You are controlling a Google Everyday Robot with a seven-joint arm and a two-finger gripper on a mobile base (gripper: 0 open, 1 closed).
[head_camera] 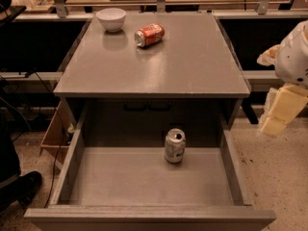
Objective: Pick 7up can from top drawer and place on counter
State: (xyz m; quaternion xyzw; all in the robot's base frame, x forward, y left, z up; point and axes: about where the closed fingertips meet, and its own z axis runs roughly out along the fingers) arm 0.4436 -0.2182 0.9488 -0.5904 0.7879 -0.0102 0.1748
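One 7up can stands upright near the back of the open top drawer; the hand hangs outside the drawer's right wall, well apart from it. The hand is fully open.
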